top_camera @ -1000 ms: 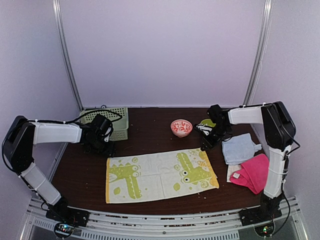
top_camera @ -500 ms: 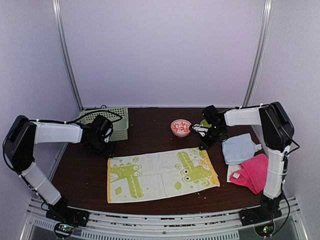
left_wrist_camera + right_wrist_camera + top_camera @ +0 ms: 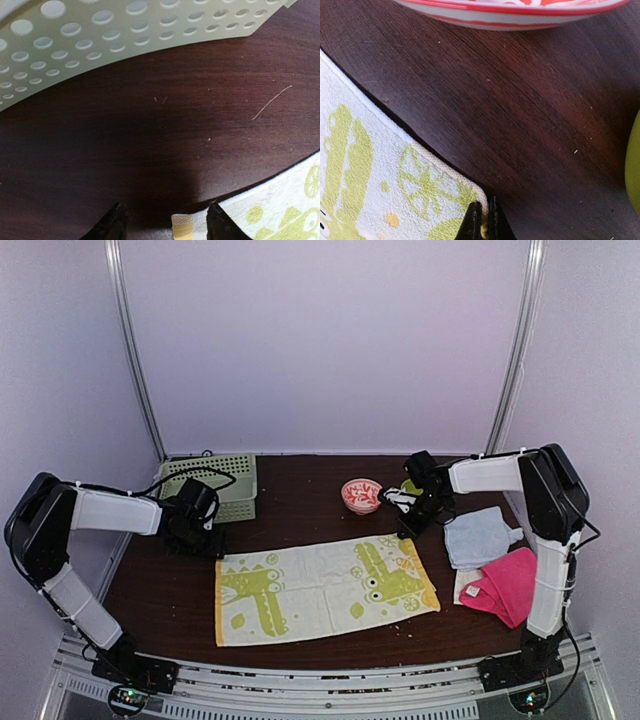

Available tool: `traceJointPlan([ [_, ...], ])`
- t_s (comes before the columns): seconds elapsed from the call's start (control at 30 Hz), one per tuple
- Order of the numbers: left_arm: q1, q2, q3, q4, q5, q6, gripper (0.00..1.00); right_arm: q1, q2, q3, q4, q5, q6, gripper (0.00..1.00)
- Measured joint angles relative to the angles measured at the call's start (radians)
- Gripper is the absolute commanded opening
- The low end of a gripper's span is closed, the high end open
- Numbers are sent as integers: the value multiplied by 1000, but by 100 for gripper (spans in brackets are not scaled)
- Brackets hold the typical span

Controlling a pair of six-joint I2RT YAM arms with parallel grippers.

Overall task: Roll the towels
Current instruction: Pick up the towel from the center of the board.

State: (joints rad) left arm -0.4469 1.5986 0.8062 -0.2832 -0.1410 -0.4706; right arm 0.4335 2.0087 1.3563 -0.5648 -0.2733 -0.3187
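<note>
Top external view: your yellow towel (image 3: 325, 588) lies flat, nothing looks rolled yet — right hand (image 3: 483, 215) pinches its far corner, left hand (image 3: 166, 221) open astride the other.

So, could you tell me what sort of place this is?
Probably a lab test booth: plain pale walls on metal posts enclose a dark wooden table, the left arm and right arm are mounted at its near edge, and a yellow towel, green basket and bowl look like props.

Our left arm (image 3: 110, 510) reaching low and inward, left gripper (image 3: 165, 222) fingers spread apart, our right arm (image 3: 485, 472) stretched leftward, right gripper (image 3: 483, 220) pinched tight on the yellow towel (image 3: 380, 190) corner.
</note>
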Motion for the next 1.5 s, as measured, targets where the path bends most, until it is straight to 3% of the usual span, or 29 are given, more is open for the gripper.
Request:
traceJointPlan([
  [0.07,9,0,-5,20,26,-1,44,0,0,0,1,-1,0,0],
  [0.3,16,10,-7,29,66,-11,43,0,0,-1,1,-2,-4,0],
  [0.73,19,36,-7,25,81,-20,27,-2,0,-1,1,-7,-16,0],
  [0.97,19,43,2,22,95,-20,30,-2,0,-1,1,-8,-18,0],
  [1.2,15,41,4,8,105,-20,22,-2,0,-1,1,-9,-18,0],
  [1.37,4,47,17,-19,99,-19,21,-2,0,-1,1,-10,-18,0],
  [1.5,2,55,30,-35,98,-19,27,-2,0,-1,1,-10,-18,0],
])
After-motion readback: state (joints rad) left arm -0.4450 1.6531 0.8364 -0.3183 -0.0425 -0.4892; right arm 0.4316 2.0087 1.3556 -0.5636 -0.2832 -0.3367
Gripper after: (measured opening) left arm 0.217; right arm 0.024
